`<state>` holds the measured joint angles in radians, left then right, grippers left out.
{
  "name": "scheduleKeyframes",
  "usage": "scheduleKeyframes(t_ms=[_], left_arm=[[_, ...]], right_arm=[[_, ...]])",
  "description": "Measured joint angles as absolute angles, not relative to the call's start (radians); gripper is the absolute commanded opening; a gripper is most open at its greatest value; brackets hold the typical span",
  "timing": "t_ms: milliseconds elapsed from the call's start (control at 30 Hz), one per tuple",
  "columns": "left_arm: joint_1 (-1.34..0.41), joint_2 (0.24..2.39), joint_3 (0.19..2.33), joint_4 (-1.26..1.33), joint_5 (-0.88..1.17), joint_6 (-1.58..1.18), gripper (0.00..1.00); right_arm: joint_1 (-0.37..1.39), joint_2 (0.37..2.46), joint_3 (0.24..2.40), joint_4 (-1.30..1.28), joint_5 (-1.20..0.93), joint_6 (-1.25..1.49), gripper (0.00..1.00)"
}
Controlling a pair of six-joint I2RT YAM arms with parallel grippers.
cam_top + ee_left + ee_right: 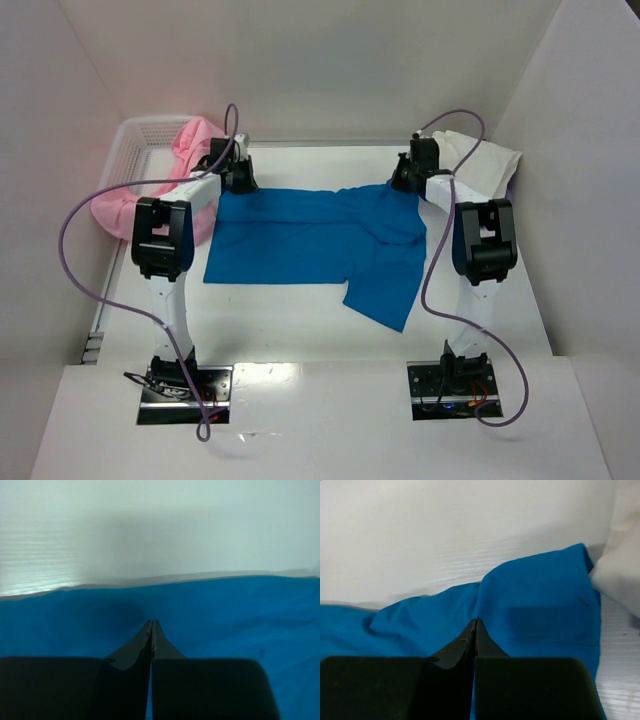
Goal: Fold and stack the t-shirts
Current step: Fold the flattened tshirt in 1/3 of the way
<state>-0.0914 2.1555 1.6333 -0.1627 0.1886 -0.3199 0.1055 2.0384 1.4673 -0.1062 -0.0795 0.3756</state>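
Risking a lopsided fold of the blue t-shirt through thin far-edge pinches by the left gripper and right gripper, both closed tight.

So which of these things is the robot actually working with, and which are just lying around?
Part of the job: blue t-shirt; pink t-shirts; cream-white t-shirt.
Just lying about: white lattice basket; purple cables.
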Motion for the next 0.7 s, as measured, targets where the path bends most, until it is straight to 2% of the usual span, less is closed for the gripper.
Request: scheduleKeyframes(t_ms=[400,700], left_arm=[[-0.102,2.264,1.739,-0.227,0.101,-0.322,0.02],[-0.102,2.374,1.934,-0.380,-0.022,-0.373,0.00]], right_arm=[[0.112,2.185,1.623,-0.182,-0.056,0.367,0.00],[0.112,2.219,1.692,-0.284,0.036,0.355,0.00]])
